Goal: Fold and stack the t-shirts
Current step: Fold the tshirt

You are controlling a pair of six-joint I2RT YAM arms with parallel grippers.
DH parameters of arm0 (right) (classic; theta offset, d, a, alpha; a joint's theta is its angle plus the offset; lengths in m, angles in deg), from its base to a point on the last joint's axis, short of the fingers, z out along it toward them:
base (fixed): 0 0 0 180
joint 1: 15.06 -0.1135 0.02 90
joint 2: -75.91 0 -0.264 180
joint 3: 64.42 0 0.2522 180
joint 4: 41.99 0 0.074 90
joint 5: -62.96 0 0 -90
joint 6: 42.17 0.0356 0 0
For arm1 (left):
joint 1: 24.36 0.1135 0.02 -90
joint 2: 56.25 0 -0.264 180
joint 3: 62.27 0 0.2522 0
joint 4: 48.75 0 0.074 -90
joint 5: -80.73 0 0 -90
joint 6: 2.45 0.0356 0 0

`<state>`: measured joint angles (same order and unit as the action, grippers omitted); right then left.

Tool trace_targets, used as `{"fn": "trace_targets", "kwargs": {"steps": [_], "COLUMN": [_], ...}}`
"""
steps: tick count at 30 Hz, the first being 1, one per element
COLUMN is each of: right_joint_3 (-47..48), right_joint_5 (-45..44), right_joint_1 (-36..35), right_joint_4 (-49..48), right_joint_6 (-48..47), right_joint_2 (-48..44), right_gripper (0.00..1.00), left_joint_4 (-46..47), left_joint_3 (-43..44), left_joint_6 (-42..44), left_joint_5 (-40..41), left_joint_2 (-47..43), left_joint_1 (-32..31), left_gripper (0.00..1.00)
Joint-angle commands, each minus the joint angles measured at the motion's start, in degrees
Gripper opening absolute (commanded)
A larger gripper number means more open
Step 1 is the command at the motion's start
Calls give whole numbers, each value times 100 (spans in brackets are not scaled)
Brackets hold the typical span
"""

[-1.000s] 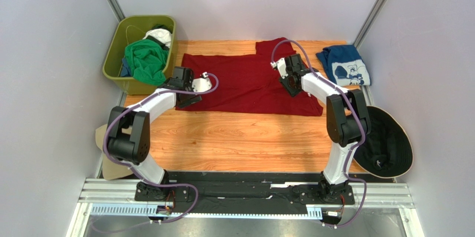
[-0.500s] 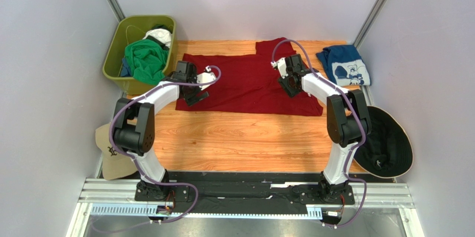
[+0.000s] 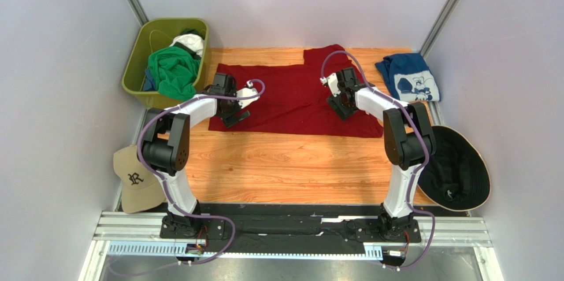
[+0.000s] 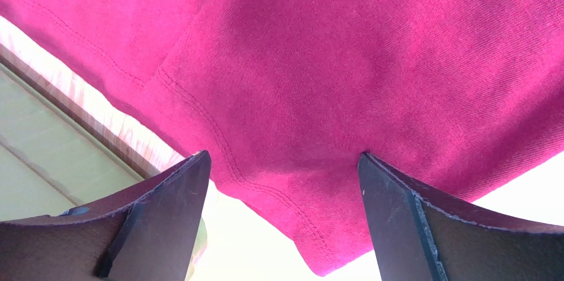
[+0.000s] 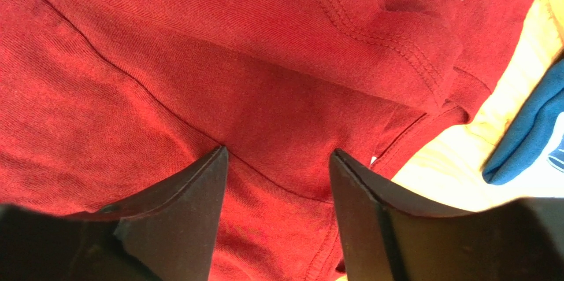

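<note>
A large dark red t-shirt (image 3: pixel 291 99) lies spread flat on the wooden table (image 3: pixel 284 162). My left gripper (image 3: pixel 233 114) hovers over its near left corner. In the left wrist view that gripper (image 4: pixel 282 162) is open wide, with the hemmed corner of the red t-shirt (image 4: pixel 318 96) below the gap. My right gripper (image 3: pixel 341 106) is over the shirt's right part; its jaws (image 5: pixel 278 155) stand apart over flat red cloth (image 5: pixel 198 63), holding nothing. A folded navy-blue t-shirt (image 3: pixel 407 77) with white print lies at the back right. A bright green t-shirt (image 3: pixel 173 73) is bunched in the bin.
An olive-green bin (image 3: pixel 136 63) with clothes stands at the back left, close to the left arm. A tan baseball cap (image 3: pixel 136 182) lies at the left edge. A black wide-brimmed hat (image 3: pixel 457 169) lies at the right edge beside the right arm.
My left arm has swung in toward the shirt's left corner, uncovering the tan cap. The right gripper has shifted slightly toward the near side over the shirt.
</note>
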<state>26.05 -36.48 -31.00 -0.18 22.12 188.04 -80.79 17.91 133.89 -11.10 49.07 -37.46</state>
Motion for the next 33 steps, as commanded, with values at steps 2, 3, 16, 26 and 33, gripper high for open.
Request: {"fn": "trace_targets", "kwargs": {"steps": [2,3,16,26,33], "right_joint_3": [-278,-340,-1360,-1922,-2458], "right_joint_5": [231,266,433,354,363], "right_joint_1": [-32,-49,-163,-278,-462], "right_joint_4": [-81,-89,51,561,736], "right_joint_6": [14,14,-30,-100,-100], "right_joint_2": [-16,-43,-693,-1386,-1905], "right_gripper": [73,75,98,98,99], "left_joint_4": [-44,-44,-70,-289,-702], "left_joint_3": [-225,-312,-1042,-1815,-2158], "left_joint_6": [-3,14,15,-152,-222], "left_joint_5": [24,24,51,375,569], "left_joint_2": [24,-11,-529,-1434,-1979], "left_joint_1": [27,27,10,-491,-860], "left_gripper": [93,94,96,99,99]}}
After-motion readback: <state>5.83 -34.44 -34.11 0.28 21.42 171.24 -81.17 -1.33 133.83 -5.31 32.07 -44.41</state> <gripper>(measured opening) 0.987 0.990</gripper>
